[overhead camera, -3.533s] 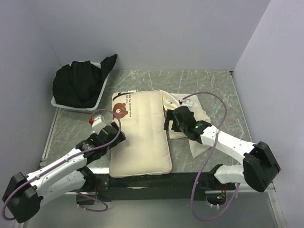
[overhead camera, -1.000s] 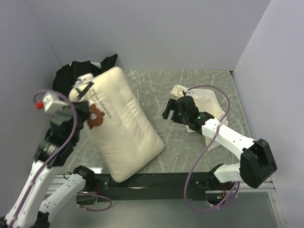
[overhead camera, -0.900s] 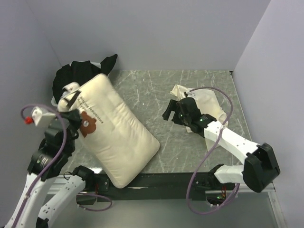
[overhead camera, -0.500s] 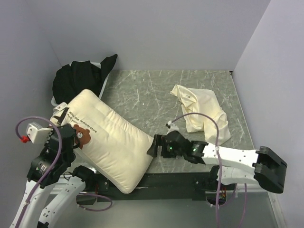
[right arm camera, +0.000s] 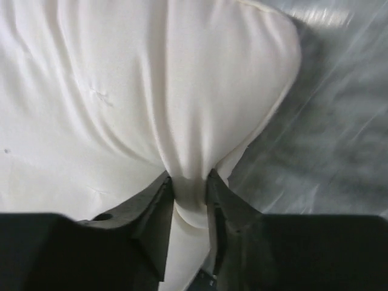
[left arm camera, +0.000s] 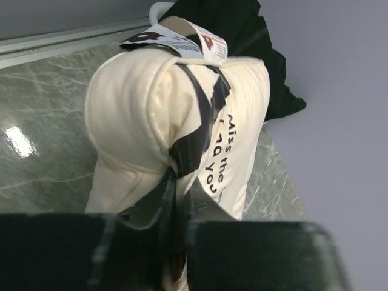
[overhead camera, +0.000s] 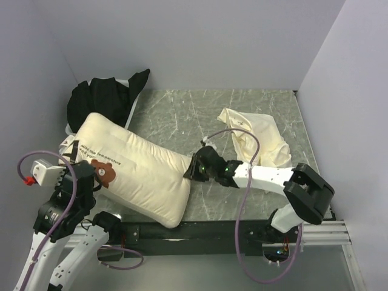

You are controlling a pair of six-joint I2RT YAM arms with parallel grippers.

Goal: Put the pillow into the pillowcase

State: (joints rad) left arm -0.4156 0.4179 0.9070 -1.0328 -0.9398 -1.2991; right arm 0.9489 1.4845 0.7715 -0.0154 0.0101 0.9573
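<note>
The pillow, thick cream with a brown bear and black lettering, lies slanted across the table's left half. My left gripper is at its bear end. In the left wrist view the bunched pillow end rises ahead of the left gripper, whose jaws stand nearly together with pillow cloth pinched between them. My right gripper is shut on the pillow's right edge. The right wrist view shows a fold of the pillow squeezed in the right gripper. The pillowcase lies crumpled at the back right, apart from both grippers.
A bundled black cloth fills a white bin at the back left, touching the pillow's far corner. Grey walls close the left, back and right. The pillow's near corner reaches the black front rail. Green marbled tabletop shows between pillow and pillowcase.
The pillow has gone from lying flat to a tilt with its bear end raised. My right gripper left the pillowcase side, swung left and closed on the pillow's edge. The left arm drew back.
</note>
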